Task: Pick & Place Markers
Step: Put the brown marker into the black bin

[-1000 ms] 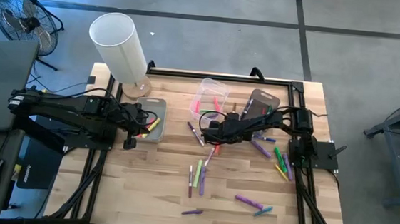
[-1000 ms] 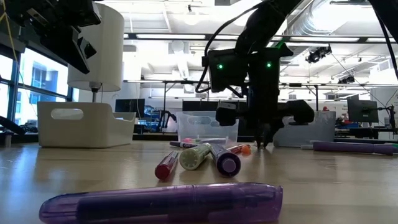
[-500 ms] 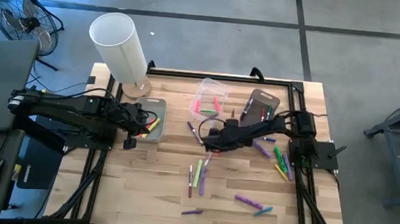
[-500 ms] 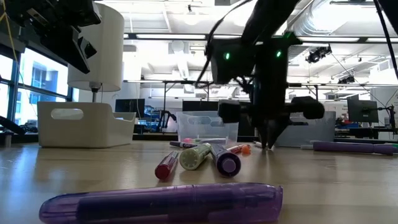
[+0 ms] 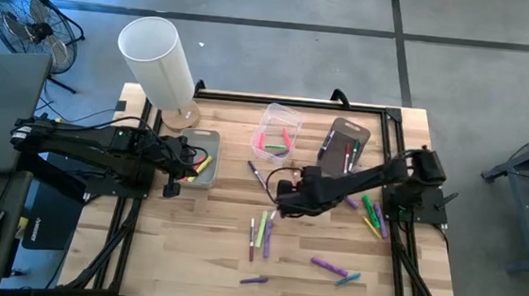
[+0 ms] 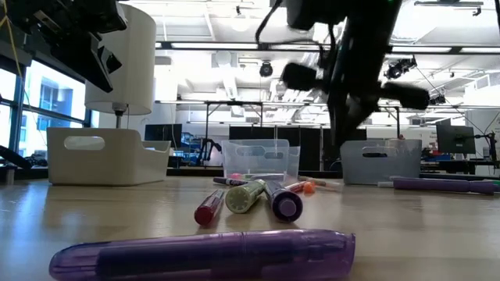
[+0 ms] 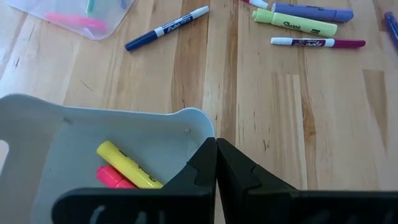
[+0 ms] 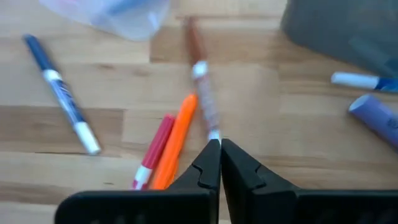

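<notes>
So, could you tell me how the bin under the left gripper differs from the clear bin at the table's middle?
The white bin is opaque, while the clear bin is see-through. The white bin holds a yellow marker and a pink marker; the clear bin holds pink and green ones. The shut left gripper hangs over the white bin; no gripper is above the clear bin. Both are small, rectangular and open-topped.

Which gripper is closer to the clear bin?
Right. The right gripper hangs just in front of the clear bin, over loose markers. The left gripper sits farther off, above the white bin.
</notes>
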`<move>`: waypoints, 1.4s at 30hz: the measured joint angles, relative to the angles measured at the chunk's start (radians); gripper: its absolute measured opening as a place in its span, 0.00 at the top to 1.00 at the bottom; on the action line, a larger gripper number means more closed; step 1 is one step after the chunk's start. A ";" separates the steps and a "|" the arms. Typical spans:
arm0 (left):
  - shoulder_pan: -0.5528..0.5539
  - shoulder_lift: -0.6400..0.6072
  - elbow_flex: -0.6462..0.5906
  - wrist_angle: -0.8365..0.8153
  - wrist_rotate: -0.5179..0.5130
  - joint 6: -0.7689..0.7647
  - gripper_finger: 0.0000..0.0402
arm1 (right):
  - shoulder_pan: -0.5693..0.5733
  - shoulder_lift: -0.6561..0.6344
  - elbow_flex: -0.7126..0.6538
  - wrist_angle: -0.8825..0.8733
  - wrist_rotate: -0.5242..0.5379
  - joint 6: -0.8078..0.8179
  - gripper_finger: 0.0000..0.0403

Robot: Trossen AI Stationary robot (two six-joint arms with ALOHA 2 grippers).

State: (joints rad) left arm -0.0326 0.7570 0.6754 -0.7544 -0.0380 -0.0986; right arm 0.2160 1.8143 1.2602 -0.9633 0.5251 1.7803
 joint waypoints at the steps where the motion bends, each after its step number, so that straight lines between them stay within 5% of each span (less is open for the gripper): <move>1: 0.000 0.000 0.000 0.000 0.000 0.000 1.00 | 0.002 -0.018 0.000 -0.005 0.013 -0.001 1.00; 12: 0.000 0.000 0.000 0.004 0.000 0.000 1.00 | -0.013 -0.172 0.001 -0.018 0.063 -0.110 1.00; 23: 0.000 0.000 0.000 0.004 0.001 0.025 1.00 | -0.013 -0.172 0.010 0.308 -0.049 -0.446 1.00; 35: 0.000 0.000 0.000 0.006 0.001 0.027 1.00 | -0.071 0.134 0.478 -0.170 -0.208 -0.681 1.00; 42: 0.000 0.000 0.000 0.005 0.001 0.020 1.00 | -0.181 0.225 0.477 -0.226 -0.380 -0.793 0.99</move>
State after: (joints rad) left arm -0.0326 0.7570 0.6750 -0.7494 -0.0372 -0.0788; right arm 0.0353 2.0388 1.7375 -1.1896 0.1451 0.9870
